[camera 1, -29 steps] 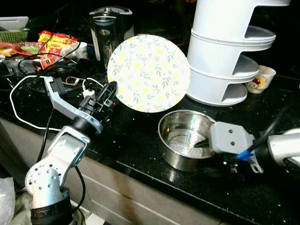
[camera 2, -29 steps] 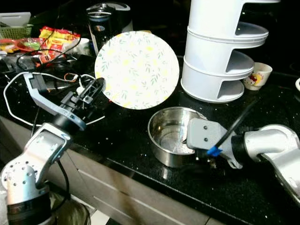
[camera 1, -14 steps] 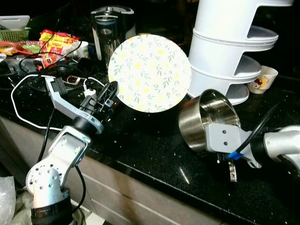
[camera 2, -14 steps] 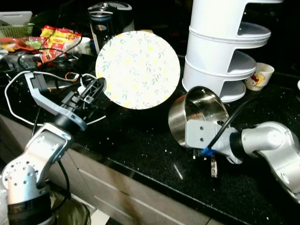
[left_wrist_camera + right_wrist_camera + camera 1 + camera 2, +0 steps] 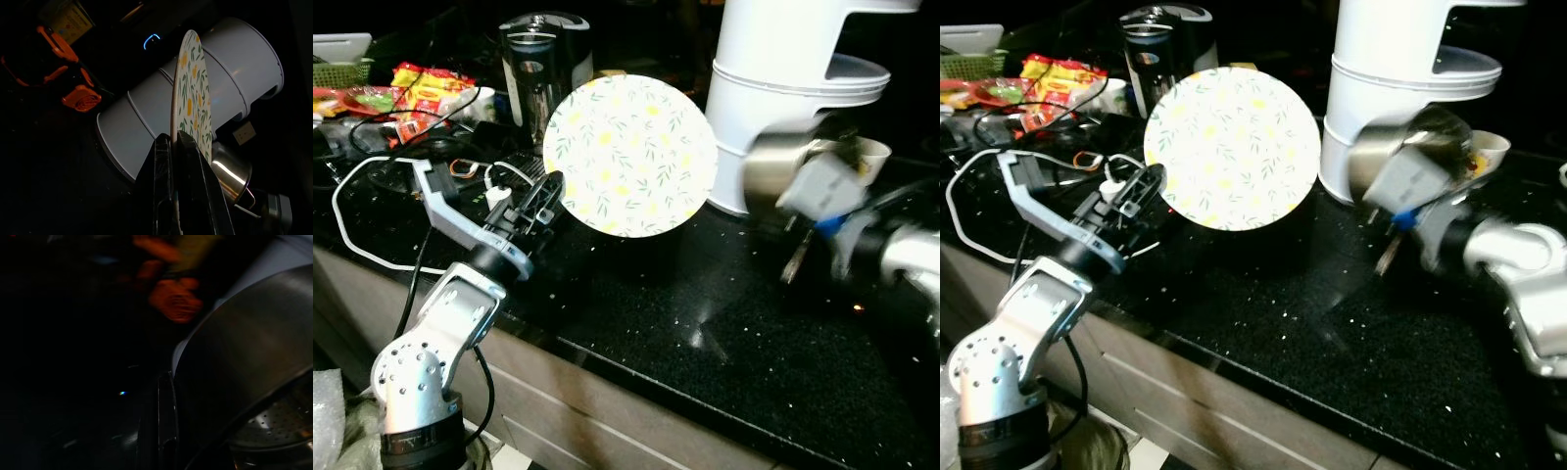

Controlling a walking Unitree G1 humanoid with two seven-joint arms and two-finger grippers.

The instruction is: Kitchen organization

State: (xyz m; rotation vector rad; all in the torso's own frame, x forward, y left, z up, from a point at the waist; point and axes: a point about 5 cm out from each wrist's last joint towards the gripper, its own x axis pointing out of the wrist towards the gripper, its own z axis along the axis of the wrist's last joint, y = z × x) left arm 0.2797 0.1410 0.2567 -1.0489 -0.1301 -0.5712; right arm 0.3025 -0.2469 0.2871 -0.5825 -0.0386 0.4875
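My left gripper (image 5: pixel 546 199) is shut on the rim of a round plate (image 5: pixel 629 156) with a yellow flower and green leaf pattern, held upright on edge above the black counter (image 5: pixel 705 323). In the left wrist view the plate (image 5: pixel 191 107) rises edge-on from between the fingers. My right gripper (image 5: pixel 1400 186) is shut on the wall of a steel pot (image 5: pixel 1400 147), lifted and tilted in front of the white tiered rack (image 5: pixel 783 88). The pot wall (image 5: pixel 244 367) curves beside the fingers in the right wrist view, with its perforated insert (image 5: pixel 279 426) visible.
A dark kettle (image 5: pixel 543 69) stands behind the plate. Snack packets (image 5: pixel 426 88), cables (image 5: pixel 372 186) and a green basket (image 5: pixel 337 70) crowd the far left. A small printed cup (image 5: pixel 869 155) sits right of the rack. The counter's front edge runs diagonally below my arms.
My right gripper has carried the steel pot up off the counter and toward the white rack, tilting it. The left gripper and plate have barely moved.
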